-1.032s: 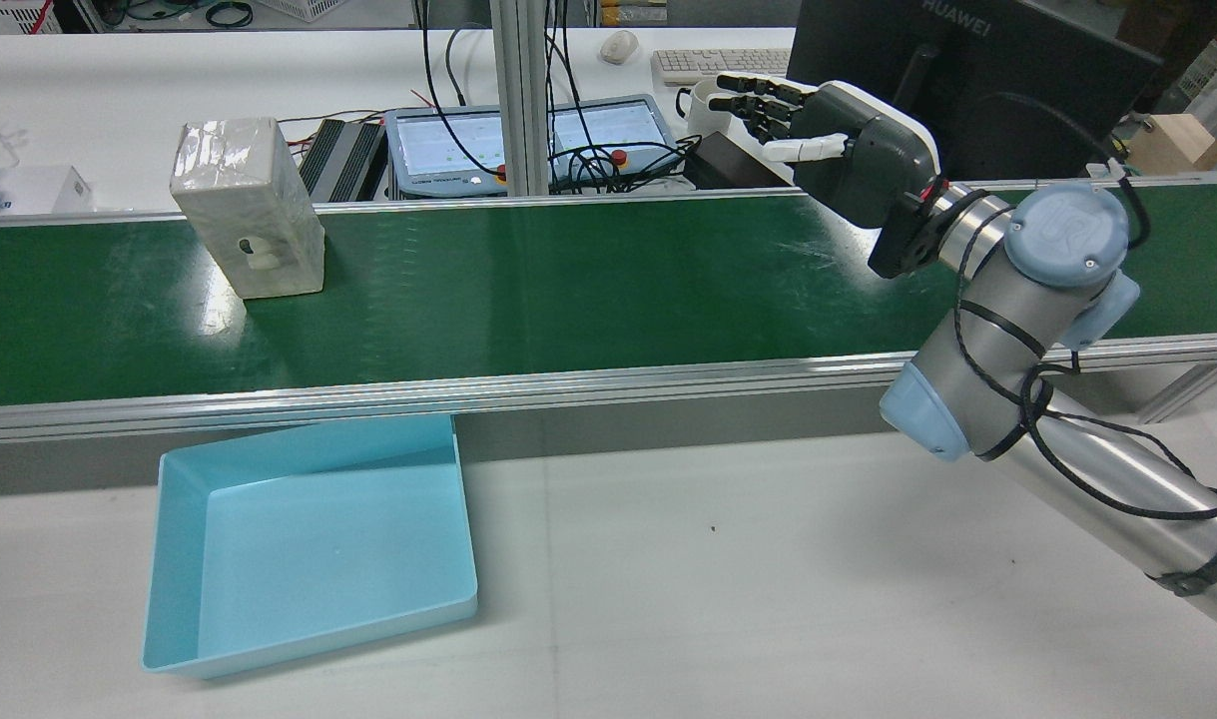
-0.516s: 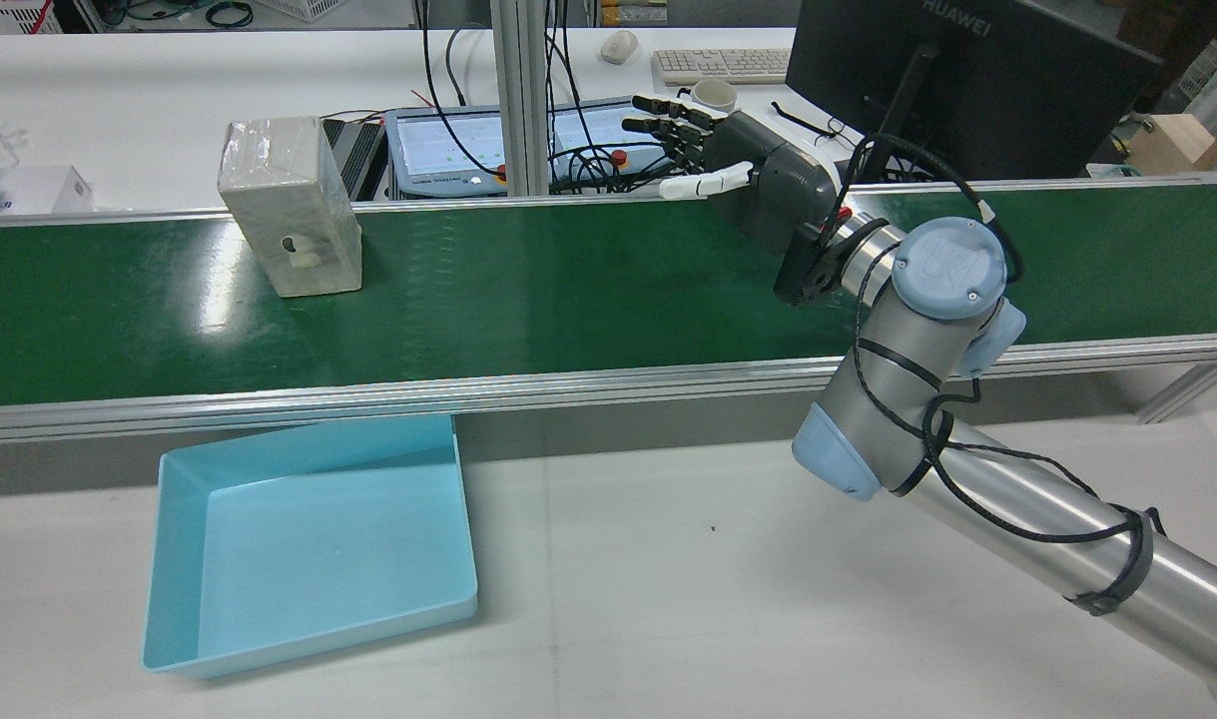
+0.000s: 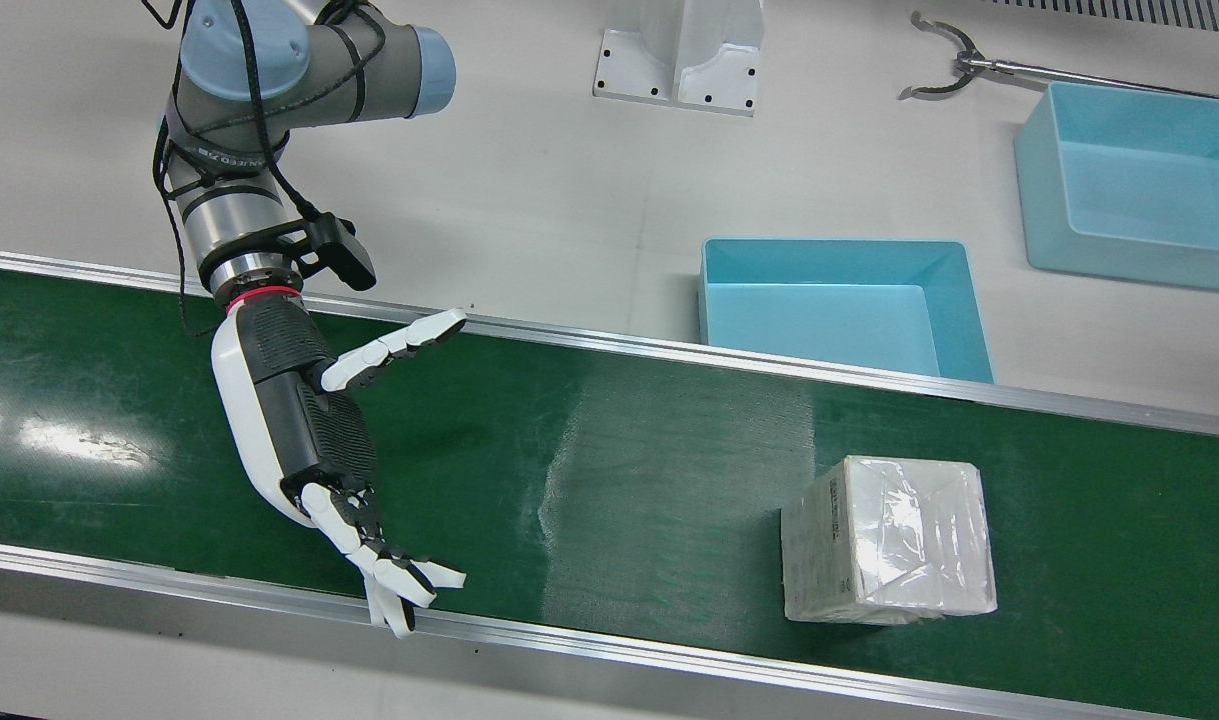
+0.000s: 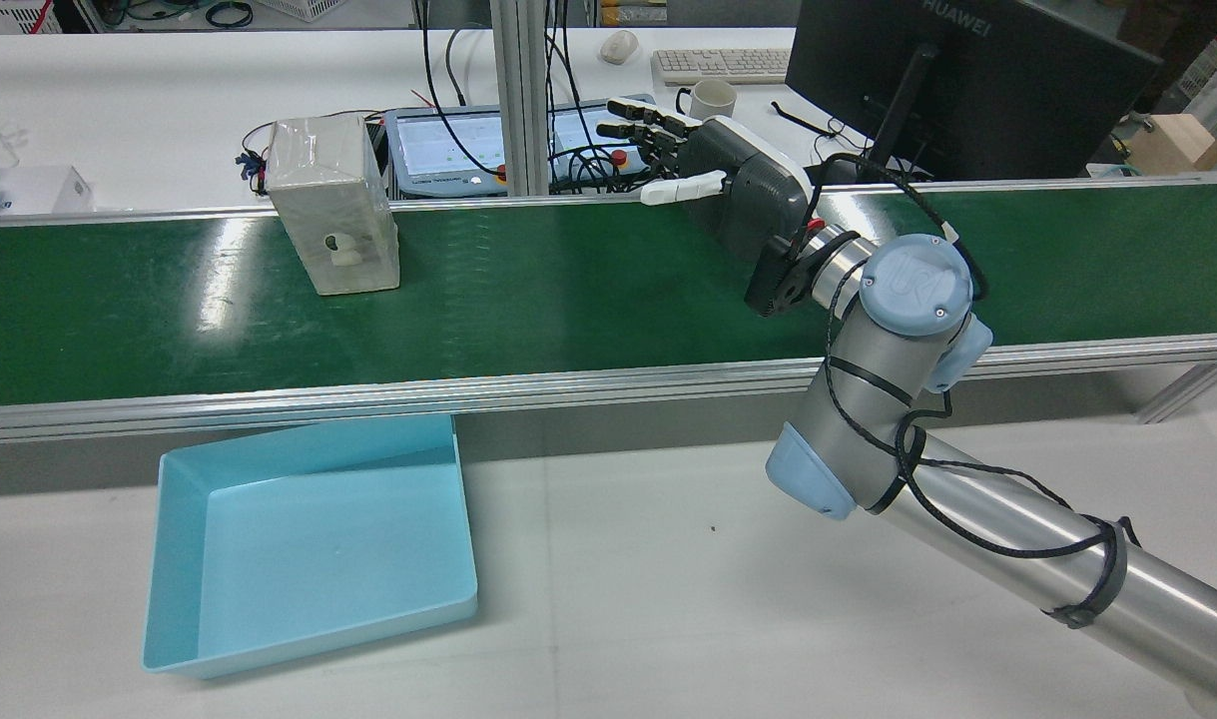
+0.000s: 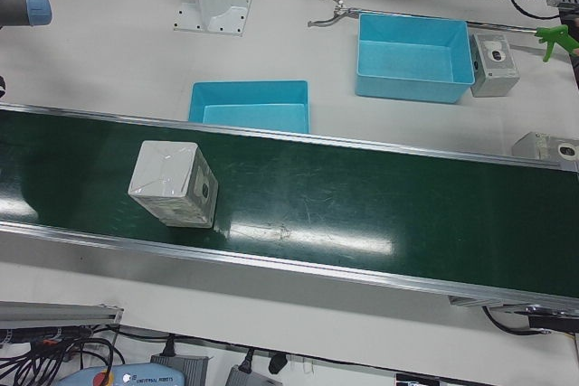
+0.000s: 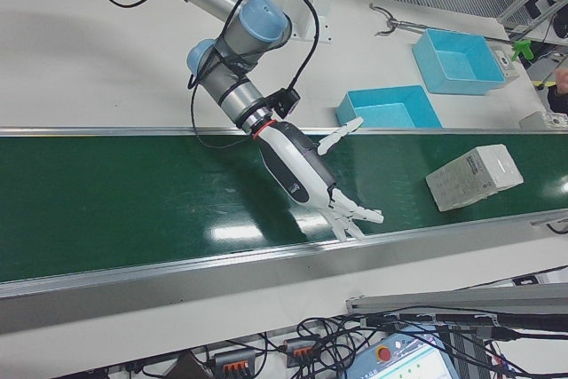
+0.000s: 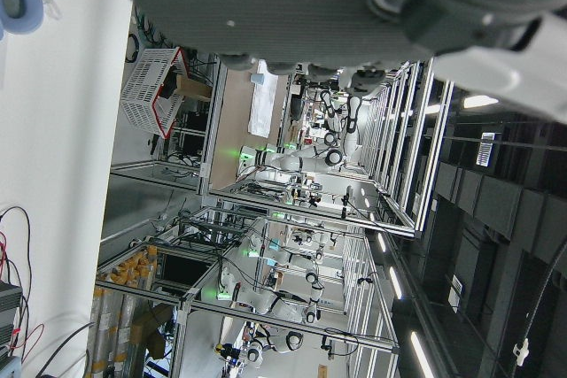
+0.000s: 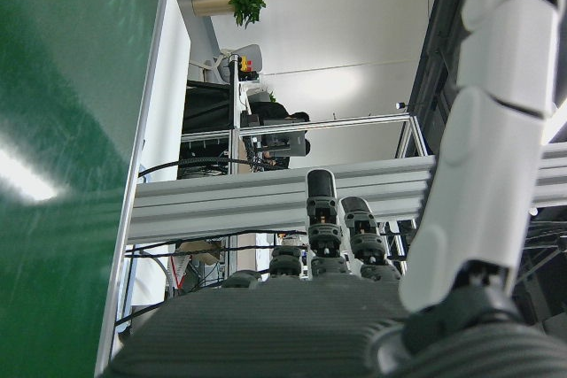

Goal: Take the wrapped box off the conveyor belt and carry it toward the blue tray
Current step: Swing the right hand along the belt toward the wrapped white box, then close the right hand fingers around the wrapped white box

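Wrapped box (image 3: 887, 540) sits well apart from outstretched, splayed right robot hand (image 3: 314, 430).

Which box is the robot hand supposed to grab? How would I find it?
Look for the long green conveyor belt that crosses the whole station. The only thing standing on it is the wrapped box, well away from the open right hand. It is pale and covered in shiny, crinkly clear plastic, unlike the open blue tray beside the belt.

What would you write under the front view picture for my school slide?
The robot's open right hand waits over the green conveyor belt, apart from the wrapped box near the blue tray.
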Robot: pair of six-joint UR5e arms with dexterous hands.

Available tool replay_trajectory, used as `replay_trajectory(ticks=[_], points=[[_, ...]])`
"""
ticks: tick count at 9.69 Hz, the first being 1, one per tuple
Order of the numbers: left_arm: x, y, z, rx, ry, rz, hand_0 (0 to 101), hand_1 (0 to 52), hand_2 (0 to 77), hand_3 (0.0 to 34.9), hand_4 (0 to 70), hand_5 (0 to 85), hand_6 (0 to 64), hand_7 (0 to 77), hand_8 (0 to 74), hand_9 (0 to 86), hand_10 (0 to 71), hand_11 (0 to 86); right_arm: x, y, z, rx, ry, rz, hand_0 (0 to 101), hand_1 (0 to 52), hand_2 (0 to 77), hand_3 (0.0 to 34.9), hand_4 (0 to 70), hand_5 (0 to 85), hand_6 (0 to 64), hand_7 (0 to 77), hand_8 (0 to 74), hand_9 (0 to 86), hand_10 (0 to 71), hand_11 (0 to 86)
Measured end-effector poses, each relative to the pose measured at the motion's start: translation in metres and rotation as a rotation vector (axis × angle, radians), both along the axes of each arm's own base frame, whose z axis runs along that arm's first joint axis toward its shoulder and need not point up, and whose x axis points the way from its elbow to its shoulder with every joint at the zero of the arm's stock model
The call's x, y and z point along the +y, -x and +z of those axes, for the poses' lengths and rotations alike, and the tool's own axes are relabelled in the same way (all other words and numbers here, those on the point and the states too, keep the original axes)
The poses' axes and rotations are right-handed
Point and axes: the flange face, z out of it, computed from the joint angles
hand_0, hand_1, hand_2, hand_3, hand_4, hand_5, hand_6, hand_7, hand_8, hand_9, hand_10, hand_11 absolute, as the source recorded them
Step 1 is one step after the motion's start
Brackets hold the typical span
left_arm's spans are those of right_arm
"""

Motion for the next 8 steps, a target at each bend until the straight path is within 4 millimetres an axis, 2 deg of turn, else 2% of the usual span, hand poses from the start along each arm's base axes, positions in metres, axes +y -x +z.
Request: replay_trajectory(ticks=[2, 3, 4, 7, 8], points=[[0.0, 0.0, 0.0, 0.0, 0.0, 0.0, 0, 0.0, 0.5, 0.0, 0.0, 1.1, 0.5, 0.5, 0.5, 0.0, 0.5, 0.0, 0.0, 0.006, -0.011, -0.005, -0.012, 0.0, 45, 9.3, 9.3, 0.0, 10.9, 9.8, 7.6, 20.2, 2.7, 3.8, 0.0, 1.1], [0.0, 0.0, 0.0, 0.0, 0.0, 0.0, 0, 0.0, 0.5, 0.0, 0.5, 1.1, 0.5, 0.5, 0.5, 0.0, 0.5, 0.5, 0.0, 0.008, -0.013, -0.005, -0.014, -0.001, 45, 11.5, 10.9, 0.0, 10.4, 9.8, 7.6, 20.2, 2.7, 4.9, 0.0, 1.1], [0.0, 0.0, 0.0, 0.0, 0.0, 0.0, 0, 0.0, 1.1, 0.0, 0.5, 1.1, 0.0, 0.5, 0.5, 0.0, 0.5, 0.5, -0.001, 0.009, -0.013, -0.004, -0.014, -0.001, 45, 11.5, 10.9, 0.0, 10.4, 9.8, 6.5, 19.1, 2.7, 5.4, 0.0, 1.1], [0.0, 0.0, 0.0, 0.0, 0.0, 0.0, 0, 0.0, 1.1, 0.0, 0.5, 1.1, 0.5, 0.5, 0.5, 0.0, 0.0, 0.5, 0.001, 0.016, -0.007, 0.006, -0.004, -0.009, 45, 11.5, 13.1, 0.0, 10.4, 10.9, 6.5, 19.1, 2.2, 5.4, 0.0, 1.1], [0.0, 0.0, 0.0, 0.0, 0.0, 0.0, 0, 0.0, 1.1, 0.0, 0.5, 1.1, 0.5, 0.5, 0.5, 0.0, 0.0, 0.5, 0.0, 0.021, -0.002, 0.013, 0.004, -0.014, 45, 8.7, 11.4, 0.0, 13.1, 13.1, 7.6, 20.7, 3.8, 4.9, 0.0, 1.1]])
